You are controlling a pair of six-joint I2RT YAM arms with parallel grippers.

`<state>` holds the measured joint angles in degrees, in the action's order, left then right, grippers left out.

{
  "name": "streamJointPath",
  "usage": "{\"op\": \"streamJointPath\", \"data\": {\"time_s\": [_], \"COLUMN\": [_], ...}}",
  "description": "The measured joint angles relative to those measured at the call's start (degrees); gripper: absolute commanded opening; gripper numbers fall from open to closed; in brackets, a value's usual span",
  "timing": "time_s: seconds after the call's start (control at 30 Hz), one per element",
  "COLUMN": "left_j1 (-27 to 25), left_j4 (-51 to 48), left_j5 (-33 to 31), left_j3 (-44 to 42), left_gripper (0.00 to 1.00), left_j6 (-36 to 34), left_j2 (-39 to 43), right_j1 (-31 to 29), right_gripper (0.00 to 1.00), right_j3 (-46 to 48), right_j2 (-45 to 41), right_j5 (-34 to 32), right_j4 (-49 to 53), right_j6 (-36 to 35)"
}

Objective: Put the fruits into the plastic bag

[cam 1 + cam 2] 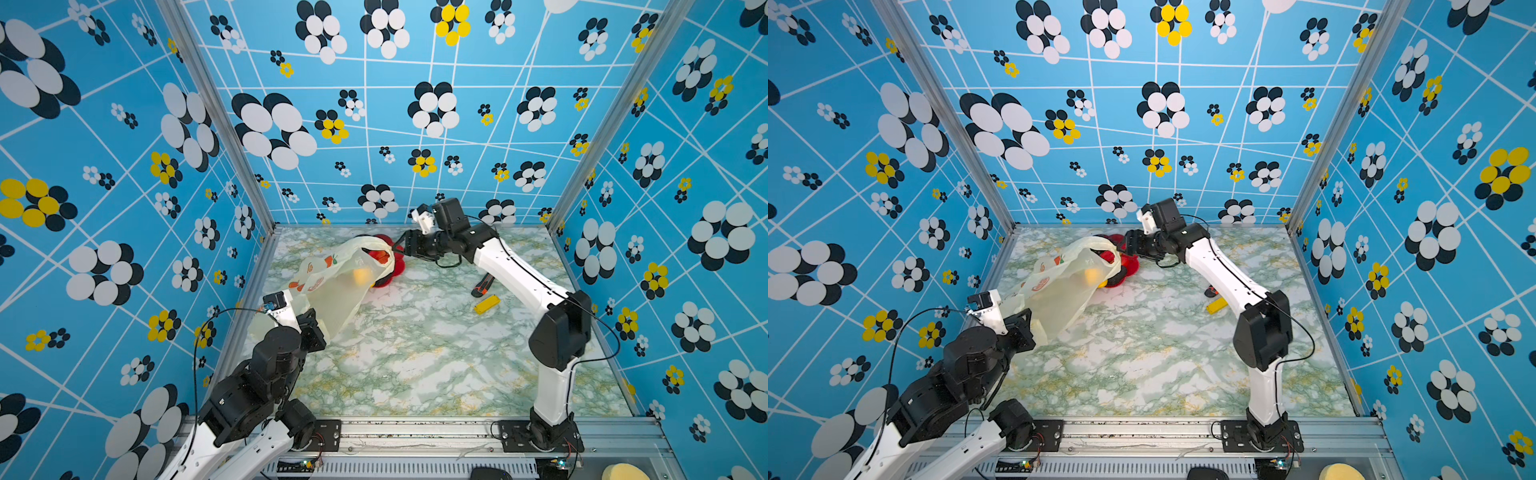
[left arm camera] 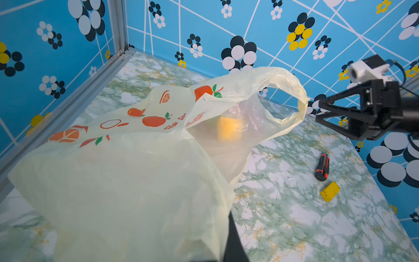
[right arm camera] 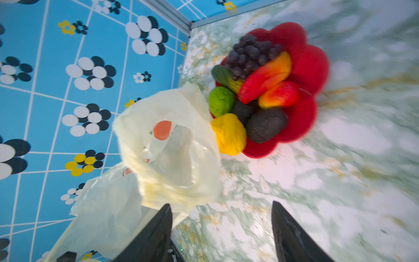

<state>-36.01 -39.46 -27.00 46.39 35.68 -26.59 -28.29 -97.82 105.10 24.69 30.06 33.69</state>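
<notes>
left gripper (image 1: 318, 330) pinching crinkly translucent cream-yellow plastic bag (image 2: 136, 181); right gripper (image 3: 221, 204) jaws spread, empty; best to pick one of the glossy toy fruits (image 3: 265, 77) off red flower-shaped plate (image 3: 315, 65) from above, without snagging the bag

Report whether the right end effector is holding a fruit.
No: the right end effector stands open with nothing between its jaws, and the fruits lie on the plate.

Blue wall panels (image 1: 415, 62), white lines, black-white-yellow flower prints. Grey aluminium corner posts (image 1: 219, 112). White-green marble-pattern surface (image 1: 415, 353). Light bright, even.
</notes>
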Motion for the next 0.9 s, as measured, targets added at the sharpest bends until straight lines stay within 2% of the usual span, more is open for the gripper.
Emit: {"op": "streamJointPath", "data": {"time_s": [0.1,0.27,0.47,0.7,0.9], "left_j1": [2.8,4.7,4.9,4.9,5.0], "left_j4": [0.6,1.3,2.1,2.2,2.2], "left_j5": [3.5,7.1,9.5,10.6,11.0], "left_j3": [-1.0,-1.4,-1.6,-2.1,-2.4], "left_gripper": [0.0,0.0,0.0,0.0,0.0], "left_j6": [1.0,2.4,3.8,4.3,4.4], "left_j2": [-0.2,-0.2,-0.1,0.3,0.3], "right_j1": [4.3,5.2,4.0,2.4,1.1], "right_gripper": [0.68,0.61,0.58,0.55,0.45], "right_j3": [8.4,9.4,4.2,-2.8,-8.6], "right_j2": [-2.1,6.5,17.7,22.7,27.1], "right_j5": [1.0,3.5,6.6,7.0,6.7], "right_j4": [-3.8,-6.8,-8.9,-9.8,-9.1], "right_j6": [2.6,4.9,7.8,9.3,9.6]}}
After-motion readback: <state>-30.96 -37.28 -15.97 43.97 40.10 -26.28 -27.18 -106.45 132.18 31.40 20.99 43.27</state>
